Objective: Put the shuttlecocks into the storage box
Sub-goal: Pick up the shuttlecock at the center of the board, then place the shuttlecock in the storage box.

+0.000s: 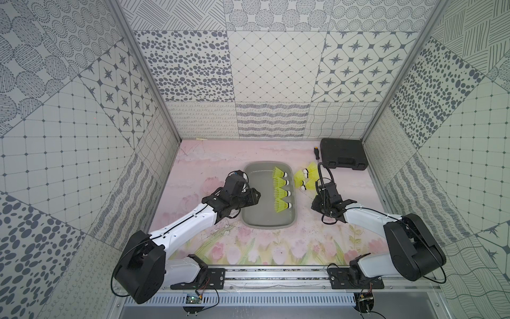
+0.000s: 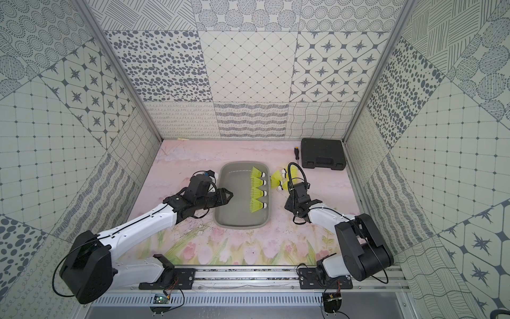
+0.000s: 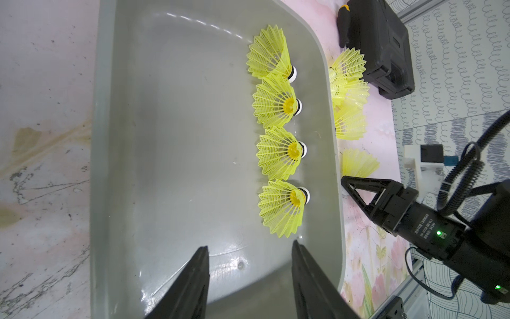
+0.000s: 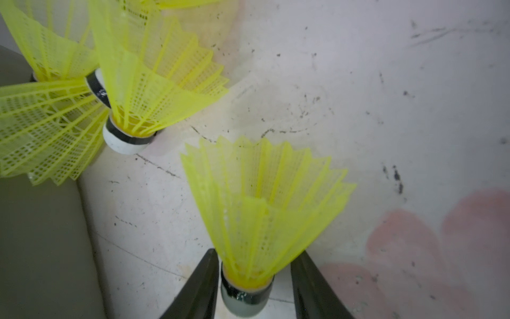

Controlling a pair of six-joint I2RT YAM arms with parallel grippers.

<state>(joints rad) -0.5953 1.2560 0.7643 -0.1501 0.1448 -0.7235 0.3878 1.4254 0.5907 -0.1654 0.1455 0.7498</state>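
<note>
We see netted, translucent plastic skirts on the shuttlecocks (image 3: 273, 106), a smooth, glossy grey plastic storage box (image 3: 165, 138), a matt, scuffed printed surface (image 4: 331, 82), and a matt black plastic case (image 1: 343, 153).

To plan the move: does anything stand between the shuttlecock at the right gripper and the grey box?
Only bare table lies between shuttlecock and box; four shuttlecocks line the wall just inside.

box, 9 o'clock half: storage box (image 1: 256, 179) floor bare; left gripper (image 3: 249, 244) over it, jaws apart.
box, 3 o'clock wall: four shuttlecocks (image 1: 281, 190) in a close-packed row.
mat (image 1: 276, 248) at 3 o'clock: loose shuttlecocks (image 1: 309, 172) crowd the rim; right gripper (image 4: 256, 251) straddles one, seemingly with slight slack.
1 o'clock corner: black case (image 1: 343, 153), screwdriver (image 1: 316, 154).
6 o'clock: mat bare.
</note>
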